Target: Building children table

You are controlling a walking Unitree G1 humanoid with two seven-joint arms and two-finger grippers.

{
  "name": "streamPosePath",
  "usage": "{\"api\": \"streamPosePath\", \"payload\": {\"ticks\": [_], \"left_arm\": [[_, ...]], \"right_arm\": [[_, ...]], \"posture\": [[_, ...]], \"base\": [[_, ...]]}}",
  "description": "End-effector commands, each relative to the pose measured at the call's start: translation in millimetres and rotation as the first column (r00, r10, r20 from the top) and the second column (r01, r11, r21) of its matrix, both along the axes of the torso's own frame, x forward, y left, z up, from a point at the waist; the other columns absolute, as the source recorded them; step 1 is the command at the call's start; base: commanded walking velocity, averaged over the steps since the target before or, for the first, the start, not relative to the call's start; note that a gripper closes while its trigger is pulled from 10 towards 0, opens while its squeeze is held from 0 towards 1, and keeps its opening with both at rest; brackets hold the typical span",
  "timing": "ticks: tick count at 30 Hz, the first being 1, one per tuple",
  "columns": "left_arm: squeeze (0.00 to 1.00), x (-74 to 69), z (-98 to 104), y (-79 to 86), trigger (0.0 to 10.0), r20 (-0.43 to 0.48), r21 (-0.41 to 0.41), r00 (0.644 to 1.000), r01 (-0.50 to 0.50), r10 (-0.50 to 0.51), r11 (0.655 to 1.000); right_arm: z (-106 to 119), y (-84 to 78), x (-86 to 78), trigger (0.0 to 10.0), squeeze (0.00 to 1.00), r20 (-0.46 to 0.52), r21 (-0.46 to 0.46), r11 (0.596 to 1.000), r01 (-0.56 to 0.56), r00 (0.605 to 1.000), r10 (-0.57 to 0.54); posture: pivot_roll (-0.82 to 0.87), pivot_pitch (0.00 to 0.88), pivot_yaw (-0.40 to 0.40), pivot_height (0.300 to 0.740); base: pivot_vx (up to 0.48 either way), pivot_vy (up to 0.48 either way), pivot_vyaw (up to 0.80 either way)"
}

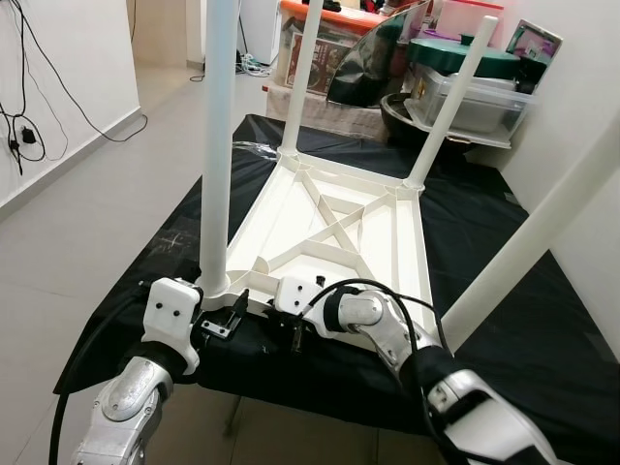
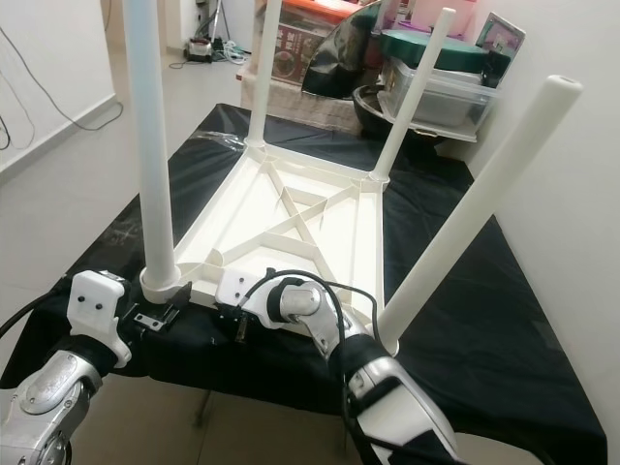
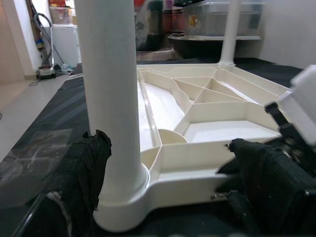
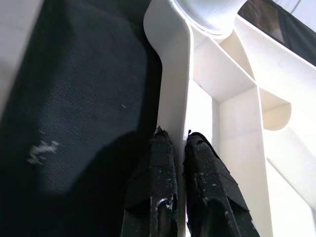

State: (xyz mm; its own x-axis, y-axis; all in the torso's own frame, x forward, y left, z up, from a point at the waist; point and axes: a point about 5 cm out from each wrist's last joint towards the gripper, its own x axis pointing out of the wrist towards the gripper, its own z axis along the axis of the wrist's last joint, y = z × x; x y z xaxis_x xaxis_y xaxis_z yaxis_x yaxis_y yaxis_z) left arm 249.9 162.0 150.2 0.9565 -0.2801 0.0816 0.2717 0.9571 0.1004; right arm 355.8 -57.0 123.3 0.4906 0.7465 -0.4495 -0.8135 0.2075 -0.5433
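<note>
**A tiled room with clutter stacked at the far end**

Pale floor tiles (image 1: 107, 203) run beside a white wall (image 1: 58, 68) where black cables (image 1: 29, 116) hang and trail down. A black cloth (image 1: 513, 320) covers the work surface. Beyond it sit clear plastic storage bins (image 1: 475, 102), one under a green lid (image 1: 465, 56), another under an orange lid (image 1: 334, 15). Soft, even light throughout.

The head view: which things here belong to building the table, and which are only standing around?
Job:
- tabletop, upside down on the black cloth
- four white legs, such as the near left leg
- left claw, open around that leg's base
- right claw, shut on the tabletop's rim

Standing around:
- plastic bins
- wall cables
</note>
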Motion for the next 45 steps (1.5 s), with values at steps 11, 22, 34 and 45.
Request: {"api": "streamPosePath", "payload": {"ticks": [11,22,34,45], "left_arm": [[0.00,-0.6,-1.7,-2.6,10.0,-0.005,-0.018,1.000,0.009,-0.009,1.000],[0.00,-1.0,0.9,-3.3,10.0,-0.001,-0.025,1.000,0.020,-0.020,0.999],[0.00,1.4,2.3,-7.6,10.0,0.001,-0.033,0.999,0.053,-0.053,0.998],[0.00,3.3,0.7,-7.3,10.0,0.000,-0.038,0.999,0.049,-0.049,0.998]], "right_arm": [[25.0,-26.6,23.3,10.0,0.65,0.176,0.065,0.972,0.228,0.956,-0.236],[80.8,-32.9,21.7,10.0,1.00,0.228,0.504,0.833,0.229,0.895,-0.384],[200.9,-94.7,-13.2,10.0,1.00,0.485,0.817,0.573,0.066,0.457,-0.745],[261.5,-130.9,-69.8,10.0,0.80,0.535,0.824,0.563,-0.061,-0.245,-0.809]], "posture": [[0.12,0.000,-0.182,0.740],[0.10,0.000,-0.164,0.740],[0.07,0.000,-0.120,0.740],[0.08,0.000,-0.135,0.740]], "base": [[0.000,0.000,0.00],[0.000,0.000,0.00],[0.000,0.000,0.00],[0.000,0.000,0.00]]}}
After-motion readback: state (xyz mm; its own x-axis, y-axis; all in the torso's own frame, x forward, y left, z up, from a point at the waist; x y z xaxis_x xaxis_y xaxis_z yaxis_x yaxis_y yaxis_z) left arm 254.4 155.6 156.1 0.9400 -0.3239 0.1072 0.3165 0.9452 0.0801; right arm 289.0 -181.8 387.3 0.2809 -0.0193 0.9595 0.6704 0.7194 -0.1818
